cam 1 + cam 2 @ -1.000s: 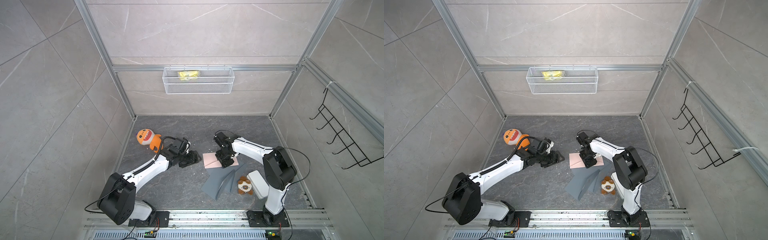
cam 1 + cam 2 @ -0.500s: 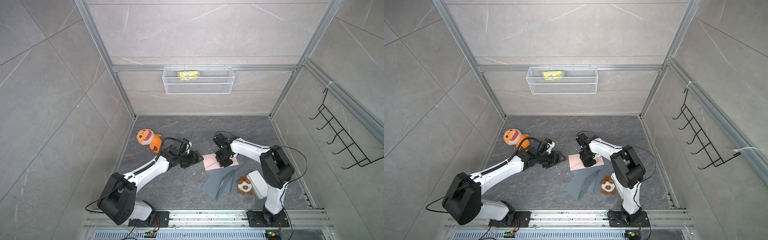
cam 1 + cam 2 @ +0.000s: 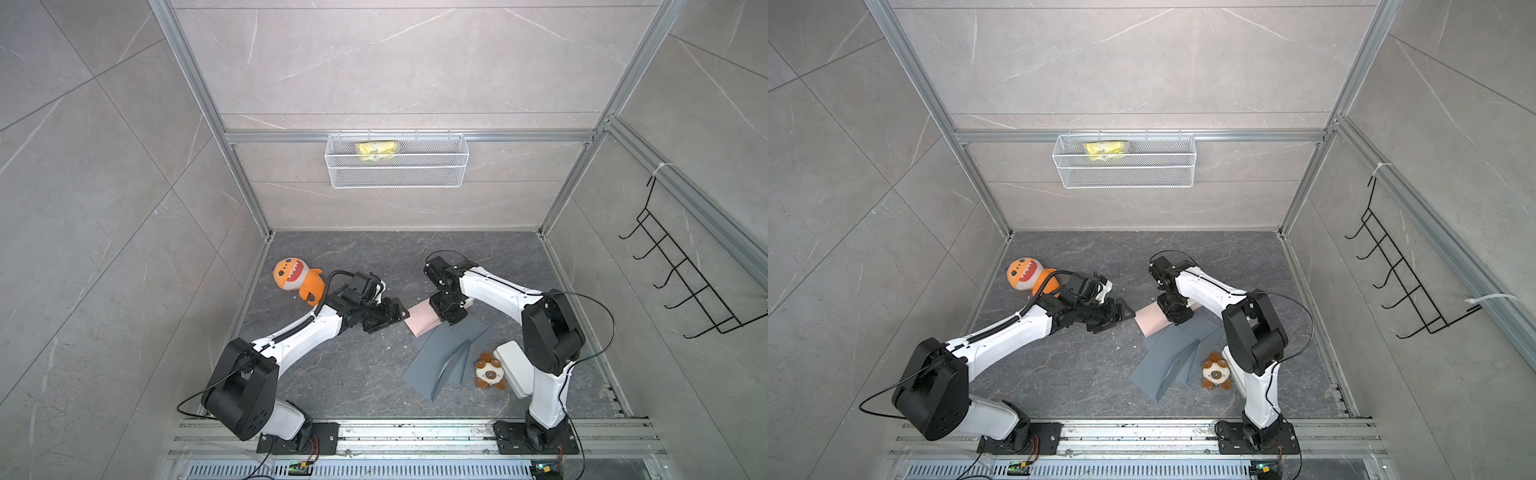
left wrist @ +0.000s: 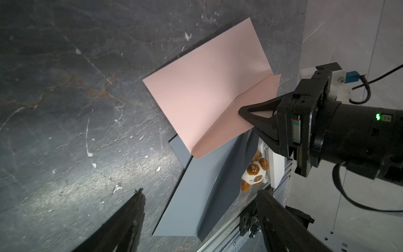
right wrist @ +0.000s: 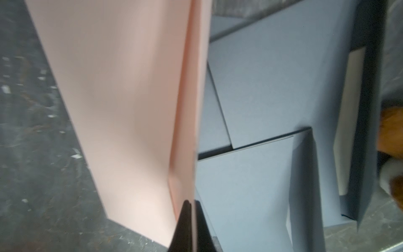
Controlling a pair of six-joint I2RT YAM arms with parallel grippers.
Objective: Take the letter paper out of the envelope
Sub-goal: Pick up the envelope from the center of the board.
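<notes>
A pink envelope lies on the dark floor, one corner resting on top of the grey-blue envelope [image 3: 436,357] [image 3: 1163,361]. My right gripper [image 3: 438,323] is shut on the edge of the pink envelope's flap. In the left wrist view that flap [image 4: 250,102] is lifted off the flat part [image 4: 207,87] along its crease. The right wrist view shows the right gripper [image 5: 192,205] pinching the thin pink edge [image 5: 194,131]. My left gripper [image 3: 397,318] [image 4: 199,192] stands open just left of the pink envelope, touching nothing.
An orange shark plush [image 3: 297,278] lies behind the left arm. A small brown and white bear plush [image 3: 490,370] sits beside the grey-blue envelope [image 4: 207,174], close to the right arm's base. A wire basket [image 3: 397,166] hangs on the back wall, and a black hook rack [image 3: 681,286] on the right wall.
My right gripper has closed on the pink envelope's flap and raised it. The left gripper has slid right, closer to the pink envelope, and opened a little wider.
</notes>
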